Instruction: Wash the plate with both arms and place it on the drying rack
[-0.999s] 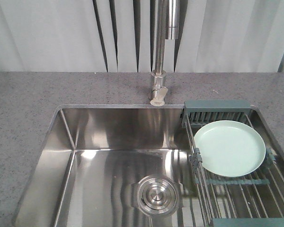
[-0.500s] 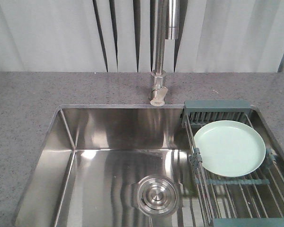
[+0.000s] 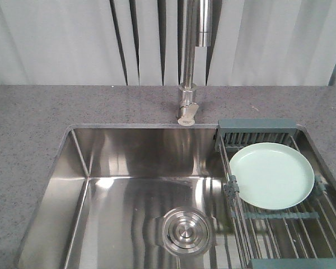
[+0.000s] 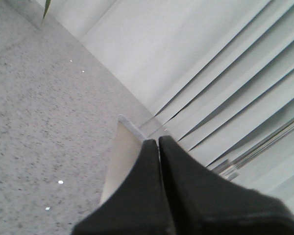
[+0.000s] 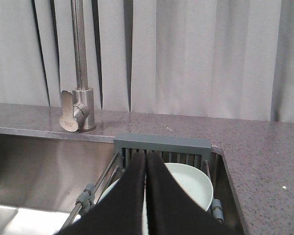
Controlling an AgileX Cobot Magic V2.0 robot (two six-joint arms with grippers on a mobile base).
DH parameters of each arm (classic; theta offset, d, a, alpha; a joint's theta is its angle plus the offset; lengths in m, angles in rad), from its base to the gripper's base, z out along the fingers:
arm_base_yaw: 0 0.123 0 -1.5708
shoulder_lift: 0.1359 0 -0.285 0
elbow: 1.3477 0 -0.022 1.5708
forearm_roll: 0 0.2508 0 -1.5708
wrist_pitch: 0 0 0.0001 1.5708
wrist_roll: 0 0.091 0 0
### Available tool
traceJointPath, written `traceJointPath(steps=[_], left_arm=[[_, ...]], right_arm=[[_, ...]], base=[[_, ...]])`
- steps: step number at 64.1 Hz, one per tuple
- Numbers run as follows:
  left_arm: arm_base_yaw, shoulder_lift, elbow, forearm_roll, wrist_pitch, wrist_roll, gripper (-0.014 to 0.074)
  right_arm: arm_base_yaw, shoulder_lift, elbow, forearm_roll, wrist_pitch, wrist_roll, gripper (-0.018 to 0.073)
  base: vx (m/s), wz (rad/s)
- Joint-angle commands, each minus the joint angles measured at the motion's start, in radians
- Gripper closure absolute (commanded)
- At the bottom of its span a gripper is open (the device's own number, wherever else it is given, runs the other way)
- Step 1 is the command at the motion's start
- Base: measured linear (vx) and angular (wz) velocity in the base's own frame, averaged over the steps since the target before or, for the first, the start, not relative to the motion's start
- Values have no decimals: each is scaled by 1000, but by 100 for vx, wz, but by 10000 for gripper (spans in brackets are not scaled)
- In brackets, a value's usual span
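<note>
A mint-green plate (image 3: pixel 272 175) lies flat on the drying rack (image 3: pixel 280 224) at the steel sink's (image 3: pixel 140 196) right end, faucet (image 3: pixel 189 67) behind; the left gripper (image 4: pixel 159 145) and right gripper (image 5: pixel 146 157) are both closed, empty.

- Tap handle (image 5: pixel 70 111): a small engraved mark sits low on the flat lever in the right wrist view; too small and blurred to read.
- The same tap handle (image 3: pixel 187 114) in the front view: a faint mark near its lower end, not legible.
- No other text, label, number or sign can be read in any view.
</note>
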Motion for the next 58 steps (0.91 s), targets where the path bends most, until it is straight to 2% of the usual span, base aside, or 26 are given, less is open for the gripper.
traceJointPath(steps=[1,5,14,17,21,35,41,51,58], left_arm=[[2,-15,-32,-135,-106,-65,603],[2,-15,-34,-248,-115,-96,603],[2,-15,-41,-501,-108,-94,603],[2,-15,-57,-546,-93,-74,603],[2,-15,-101,-550,-63,-36,603],[2,47,-329,-547,-4,291,603],[2,148,-424,-547,70,369,603],[2,389,-566,-550,265,509,603],[2,570,-648,-612,367,646,603]], right_arm=[[1,-4,3,-8,-80,-8,564],[1,-4,3,-8,-80,-8,564],[1,-4,3,-8,-80,-8,564],[1,-4,3,-8,-80,-8,564],[1,-4,3,-8,-80,-8,564],[1,-4,3,-8,-80,-8,564],[1,-4,3,-8,-80,-8,564],[1,-4,3,-8,-80,-8,564],[1,-4,3,-8,-80,-8,564]], base=[[0,0],[0,0],[0,0],[0,0],[0,0],[0,0],[0,0],[0,0],[0,0]])
